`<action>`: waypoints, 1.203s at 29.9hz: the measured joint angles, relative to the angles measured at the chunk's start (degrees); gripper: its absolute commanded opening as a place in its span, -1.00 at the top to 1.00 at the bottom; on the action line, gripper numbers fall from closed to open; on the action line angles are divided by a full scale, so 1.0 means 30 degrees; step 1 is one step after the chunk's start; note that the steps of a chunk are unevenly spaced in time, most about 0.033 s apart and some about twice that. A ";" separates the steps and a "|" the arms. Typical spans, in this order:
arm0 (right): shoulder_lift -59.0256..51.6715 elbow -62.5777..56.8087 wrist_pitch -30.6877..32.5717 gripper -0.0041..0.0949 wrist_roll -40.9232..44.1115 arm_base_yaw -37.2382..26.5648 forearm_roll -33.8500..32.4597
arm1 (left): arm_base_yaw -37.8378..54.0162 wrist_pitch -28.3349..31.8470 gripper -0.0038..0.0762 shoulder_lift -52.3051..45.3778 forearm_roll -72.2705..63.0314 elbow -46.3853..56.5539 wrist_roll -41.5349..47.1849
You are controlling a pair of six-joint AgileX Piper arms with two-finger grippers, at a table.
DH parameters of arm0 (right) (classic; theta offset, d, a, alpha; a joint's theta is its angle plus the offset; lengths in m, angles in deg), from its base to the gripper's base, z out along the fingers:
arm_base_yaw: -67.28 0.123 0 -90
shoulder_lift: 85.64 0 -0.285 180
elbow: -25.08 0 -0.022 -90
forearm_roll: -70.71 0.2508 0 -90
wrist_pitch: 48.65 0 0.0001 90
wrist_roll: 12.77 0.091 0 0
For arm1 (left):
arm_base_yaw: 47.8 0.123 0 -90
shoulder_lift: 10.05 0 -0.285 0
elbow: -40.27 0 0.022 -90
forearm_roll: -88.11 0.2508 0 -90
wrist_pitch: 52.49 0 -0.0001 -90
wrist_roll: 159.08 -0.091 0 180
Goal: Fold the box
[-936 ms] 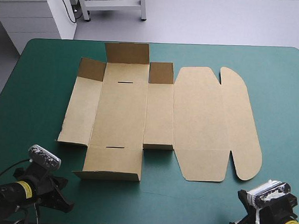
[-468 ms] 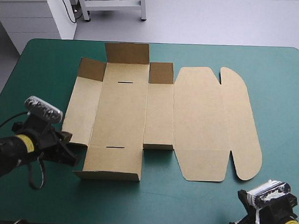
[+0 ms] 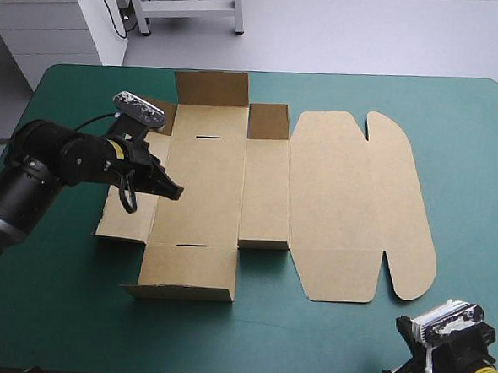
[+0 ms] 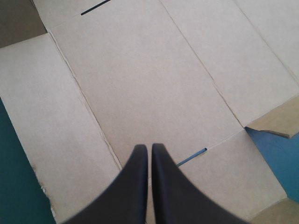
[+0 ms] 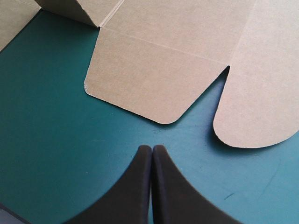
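Shows the brown box [image 3: 333, 192] as a cut sheet spread on the teal-green tabletop [image 3: 55, 310], mostly flat, with a few small flaps along its far edge tilted up. Has the left gripper [image 4: 149, 148] over the left part of the sheet, its black fingers pressed together into one pointed arch, gripping nothing. Finds the wide middle panel straight ahead of that gripper, a narrow slot just beside its tip and a second slot farther ahead. Has the tip well clear of the board. Has the right gripper [image 5: 152, 148] off the sheet, above bare tabletop — likewise fully closed and empty. Puts two rounded flaps of the box just ahead of it, apart from the fingers.
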 measured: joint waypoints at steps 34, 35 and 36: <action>0.0000 0.0000 0.0000 0.96 0.0000 0.0000 0.0000 | 1.5959 -0.2393 0.22 0.8046 -0.9977 0.0320 -0.7240; 0.0000 0.0000 0.0000 0.96 0.0000 0.0000 0.0000 | 1.5959 -0.2378 0.06 0.8304 -1.0001 0.0320 -0.7147; 0.0000 0.0000 0.0000 0.96 0.0000 0.0000 0.0000 | 1.5959 -0.2354 -0.07 0.8529 -1.0090 0.0337 -0.7093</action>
